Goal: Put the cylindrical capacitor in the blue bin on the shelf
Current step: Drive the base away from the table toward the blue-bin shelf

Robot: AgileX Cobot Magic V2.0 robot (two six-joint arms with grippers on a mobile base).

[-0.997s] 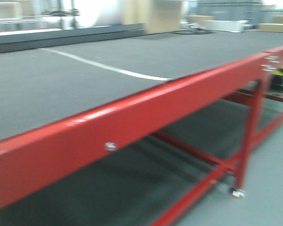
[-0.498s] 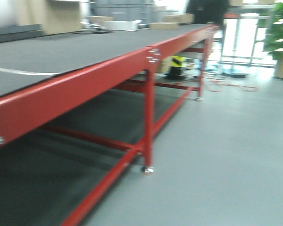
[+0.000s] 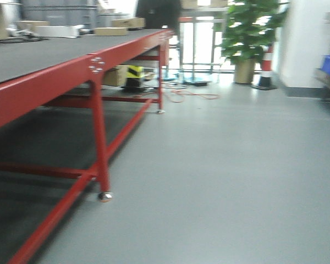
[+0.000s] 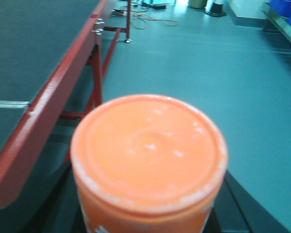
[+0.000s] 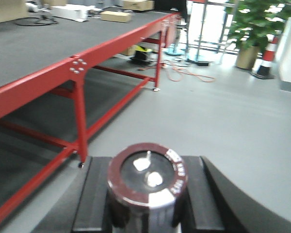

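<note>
smooth grey floor [image 3: 236,181]; right hand [image 5: 146,204] clamps cylindrical capacitor [image 5: 148,177], left hand [image 4: 145,218] grips orange canister [image 4: 148,145].

Right of the red-framed table [image 5: 63,77], the right gripper [image 5: 146,204] clamps the cylindrical capacitor [image 5: 148,179] between dark fingers [image 5: 94,194], while the left gripper [image 4: 148,221] likewise grips an orange-lidded can [image 4: 148,145].
</note>
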